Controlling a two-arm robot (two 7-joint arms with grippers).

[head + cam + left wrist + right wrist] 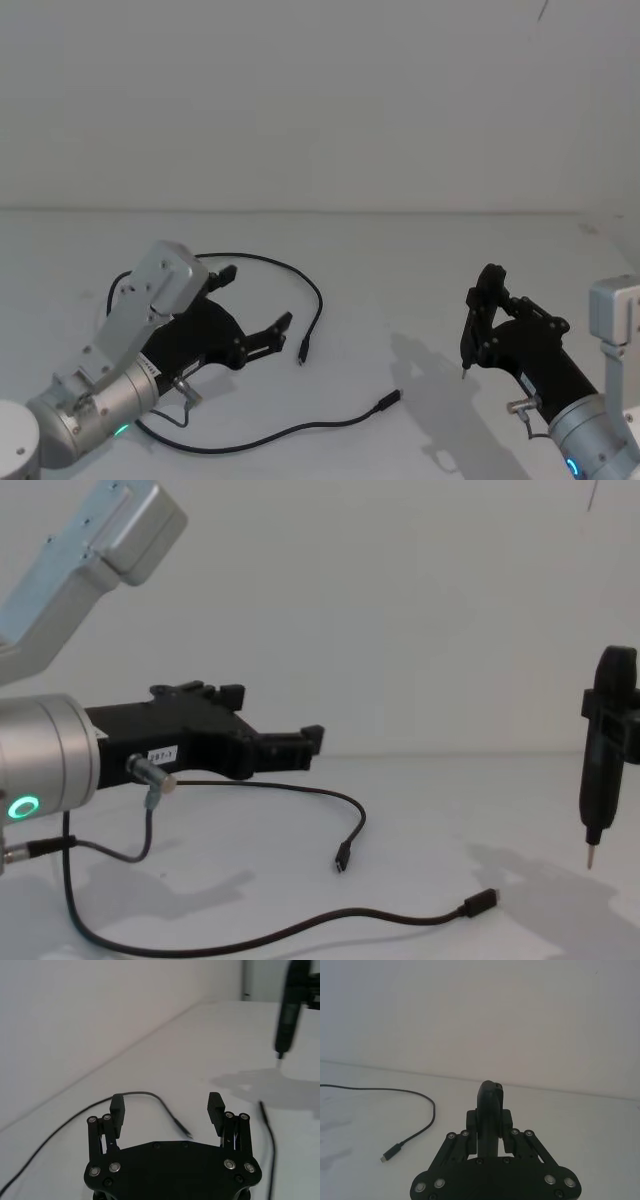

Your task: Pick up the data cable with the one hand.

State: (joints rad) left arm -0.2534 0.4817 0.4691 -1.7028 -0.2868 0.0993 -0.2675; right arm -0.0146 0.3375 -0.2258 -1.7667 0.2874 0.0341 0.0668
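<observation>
As we look across the white bench (430, 250), the right gripper (484, 300) stands well to the right of the cord. Its fingers (471, 1121) are clamped on an upright black pen-like tool (597, 780) whose metal tip hangs above the bench. That tool is well apart from the data cable (321, 298), a long thin black cord lying loose on the bench. The cord arcs behind the left gripper (255, 297) and curls down to one plug (300, 355) just right of its fingers (117, 1105). It also loops under the left arm and runs to the other plug (389, 401), nearer us. We see the left gripper hover level above the bench inside that loop, pointing forward and right, its fingers spread wide and empty. A short grey wire (148, 825) droops from its wrist.
</observation>
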